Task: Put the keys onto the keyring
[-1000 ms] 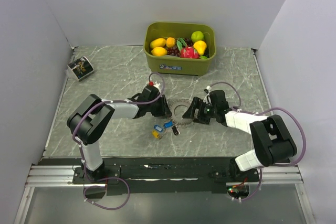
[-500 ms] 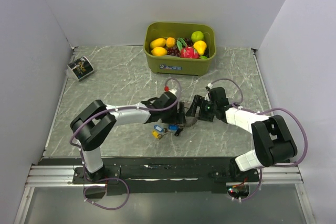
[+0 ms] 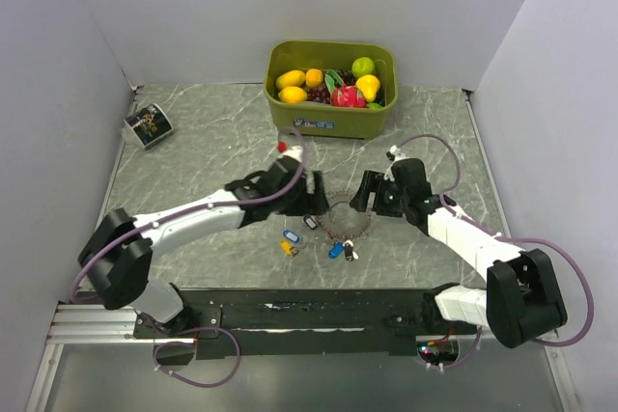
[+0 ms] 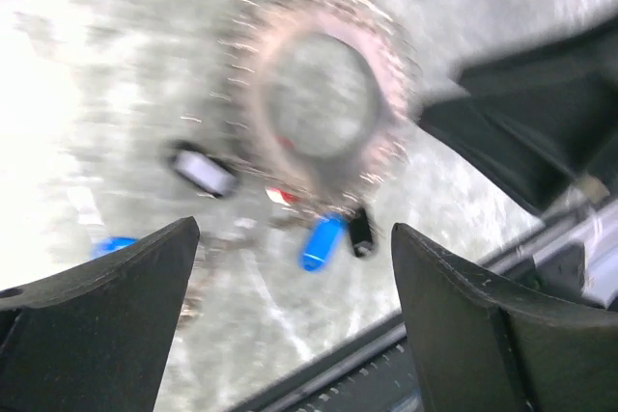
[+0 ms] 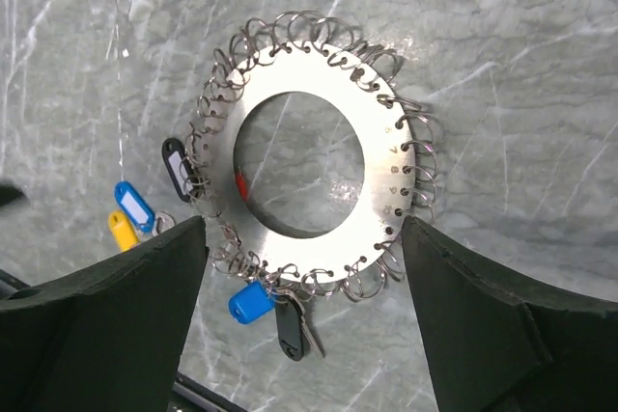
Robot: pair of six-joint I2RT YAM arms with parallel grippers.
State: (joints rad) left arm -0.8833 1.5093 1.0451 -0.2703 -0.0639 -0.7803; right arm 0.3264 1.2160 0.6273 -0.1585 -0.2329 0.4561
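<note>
The keyring [image 5: 386,176] is a flat metal disc with a round hole and many small wire loops along its edge, lying on the marble top [image 3: 346,233]. A blue-tagged key [image 5: 251,301] and a black-tagged key [image 5: 290,333] hang from loops on its near edge. Another black tag [image 5: 176,169] lies at its left rim. A blue key [image 3: 290,235] and a yellow key [image 3: 287,248] lie loose to the left. My right gripper [image 5: 301,222] hovers open over the disc. My left gripper [image 3: 314,202] is open just left of it, its own view blurred, with the blue key [image 4: 321,241] ahead of its fingers.
A green tub [image 3: 331,121] of toy fruit stands at the back of the table. A small printed packet [image 3: 148,124] lies at the far left. The metal rail [image 3: 309,308] with the arm bases runs along the near edge.
My left gripper has opened wide and risen. The keyring has shifted nearer and to the right, with a blue and a black key now at its near edge.
</note>
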